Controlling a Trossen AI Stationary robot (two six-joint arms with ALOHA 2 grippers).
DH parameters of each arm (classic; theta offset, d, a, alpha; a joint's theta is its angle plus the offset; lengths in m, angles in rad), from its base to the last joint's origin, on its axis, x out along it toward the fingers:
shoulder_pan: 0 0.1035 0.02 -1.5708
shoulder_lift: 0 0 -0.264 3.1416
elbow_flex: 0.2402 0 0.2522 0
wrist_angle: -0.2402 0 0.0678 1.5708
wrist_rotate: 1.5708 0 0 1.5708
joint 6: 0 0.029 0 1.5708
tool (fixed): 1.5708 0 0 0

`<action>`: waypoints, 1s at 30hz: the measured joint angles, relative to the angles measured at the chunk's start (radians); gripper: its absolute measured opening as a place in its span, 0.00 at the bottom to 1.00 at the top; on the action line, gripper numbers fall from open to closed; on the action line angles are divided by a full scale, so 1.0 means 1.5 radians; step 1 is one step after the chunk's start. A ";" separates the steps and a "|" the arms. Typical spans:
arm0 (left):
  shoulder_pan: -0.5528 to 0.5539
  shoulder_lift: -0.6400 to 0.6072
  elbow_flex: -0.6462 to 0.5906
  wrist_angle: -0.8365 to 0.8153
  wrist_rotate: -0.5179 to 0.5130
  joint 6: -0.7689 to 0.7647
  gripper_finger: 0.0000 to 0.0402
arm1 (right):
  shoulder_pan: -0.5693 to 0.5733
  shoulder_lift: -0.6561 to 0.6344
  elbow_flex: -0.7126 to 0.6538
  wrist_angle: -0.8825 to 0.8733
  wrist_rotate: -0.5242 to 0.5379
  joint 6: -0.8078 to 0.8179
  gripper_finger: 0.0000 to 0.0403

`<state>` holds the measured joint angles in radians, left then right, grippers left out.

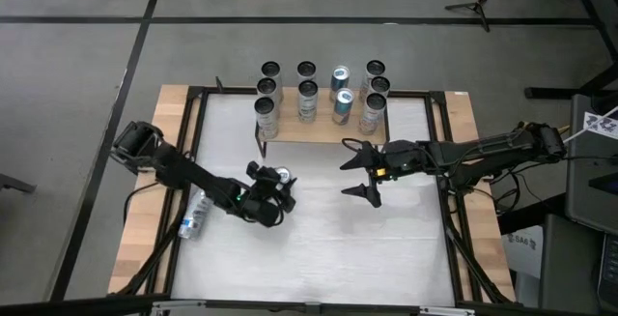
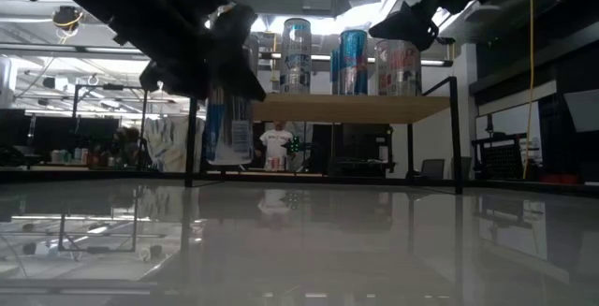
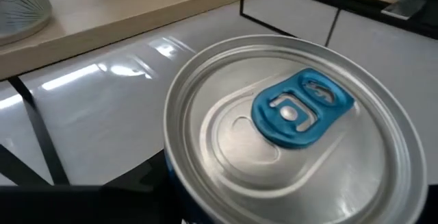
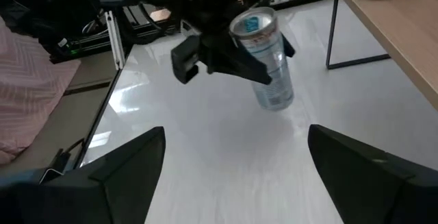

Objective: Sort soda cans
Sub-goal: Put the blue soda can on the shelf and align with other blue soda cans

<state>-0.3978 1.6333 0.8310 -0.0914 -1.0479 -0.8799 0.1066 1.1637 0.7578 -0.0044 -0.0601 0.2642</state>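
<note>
From above, the left gripper [image 1: 273,192] pinches a silver can [image 1: 281,176] over the white table [image 1: 319,248]; the right gripper [image 1: 359,173] hangs spread, well apart. Low view: the can [image 2: 227,119] hangs clear of the table. Left wrist: its silver lid has a blue tab [image 3: 301,107].

1. No lettering on the soda cans [image 2: 354,63] on the shelf [image 2: 346,109] could be read; their labels showed only blue and red marks.
2. The held can [image 3: 287,155] bore no legible text.
</note>
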 joint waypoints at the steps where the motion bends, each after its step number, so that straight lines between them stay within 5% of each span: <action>1: 0.005 0.000 0.000 0.000 0.004 0.000 0.55 | 0.000 0.000 0.000 0.000 0.000 0.000 0.88; 30: 0.021 0.075 0.002 0.064 0.082 -0.052 0.56 | 0.000 0.000 0.000 0.000 0.000 0.000 0.88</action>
<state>-0.3666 1.7462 0.8333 0.0048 -0.9256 -0.9585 0.1064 1.1637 0.7582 -0.0048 -0.0599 0.2638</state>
